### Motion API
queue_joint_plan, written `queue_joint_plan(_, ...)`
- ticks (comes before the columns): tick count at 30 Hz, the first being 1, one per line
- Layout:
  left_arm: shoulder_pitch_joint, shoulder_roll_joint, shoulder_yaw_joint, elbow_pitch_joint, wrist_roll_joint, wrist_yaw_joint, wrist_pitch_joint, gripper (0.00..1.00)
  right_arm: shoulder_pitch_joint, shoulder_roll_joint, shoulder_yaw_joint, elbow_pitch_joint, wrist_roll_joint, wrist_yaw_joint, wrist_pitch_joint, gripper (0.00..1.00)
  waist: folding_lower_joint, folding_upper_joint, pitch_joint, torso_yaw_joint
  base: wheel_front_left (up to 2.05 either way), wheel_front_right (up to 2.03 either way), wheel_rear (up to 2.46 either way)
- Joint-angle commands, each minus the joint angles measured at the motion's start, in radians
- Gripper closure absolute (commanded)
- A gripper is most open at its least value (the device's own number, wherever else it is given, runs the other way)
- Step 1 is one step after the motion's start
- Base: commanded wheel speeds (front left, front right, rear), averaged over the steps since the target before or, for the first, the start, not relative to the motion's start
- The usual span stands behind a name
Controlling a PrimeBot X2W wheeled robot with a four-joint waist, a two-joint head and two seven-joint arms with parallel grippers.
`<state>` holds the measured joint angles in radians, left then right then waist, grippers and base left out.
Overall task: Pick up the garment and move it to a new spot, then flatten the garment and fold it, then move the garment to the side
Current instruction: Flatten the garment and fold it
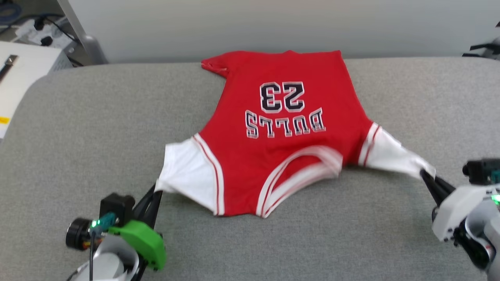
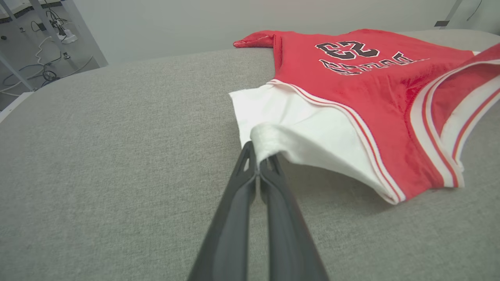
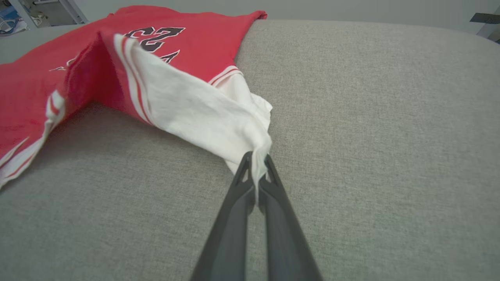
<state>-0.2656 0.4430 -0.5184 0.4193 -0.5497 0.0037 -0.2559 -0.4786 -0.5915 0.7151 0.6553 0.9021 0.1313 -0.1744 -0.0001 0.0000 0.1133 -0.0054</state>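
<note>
The garment [image 1: 281, 136], a red jersey with white sleeves and black "BULLS 23" lettering, lies face up on the grey padded table [image 1: 97, 128], collar toward me, hem at the far edge. My left gripper [image 1: 158, 190] is shut on the tip of its white left sleeve [image 2: 297, 132], lifting that edge slightly. My right gripper [image 1: 424, 173] is shut on the tip of the other white sleeve [image 3: 203, 113], which is pulled taut and raised off the surface. The collar [image 1: 300, 175] sags between both grips. One hem corner [image 1: 215, 64] is bunched at the far left.
The grey table's rounded far edge [image 1: 410, 60] meets a pale wall. Off the table's left side stand a white surface [image 1: 23, 74], a metal leg [image 1: 84, 35] and floor cables [image 2: 50, 50]. Bare grey cloth stretches on both sides of the jersey.
</note>
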Motion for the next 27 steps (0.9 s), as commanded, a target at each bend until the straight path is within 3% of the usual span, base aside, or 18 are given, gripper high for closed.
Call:
queue_joint_plan(1, 0.043, 0.003, 0.017, 0.004, -0.012, 0.005, -0.006, 1.00, 0.050, -0.010, -0.017, -0.007, 0.012, -0.001, -0.014, 1.00, 0.0001, 0.0000, -0.067, -0.003, 0.00, 0.00, 0.00)
queue_joint_plan(16, 0.360, -0.014, 0.122, -0.018, -0.019, 0.038, -0.006, 1.00, 0.461, -0.023, -0.196, -0.058, 0.003, -0.001, -0.014, 1.00, 0.0001, 0.0000, -0.155, 0.008, 0.00, 0.00, 0.00)
queue_joint_plan(27, 0.411, -0.036, 0.143, -0.020, 0.005, 0.018, -0.006, 1.00, 0.608, 0.027, -0.361, -0.119, -0.083, -0.001, 0.046, 1.00, 0.0001, 0.0000, -0.151, 0.012, 0.00, 0.00, 0.00)
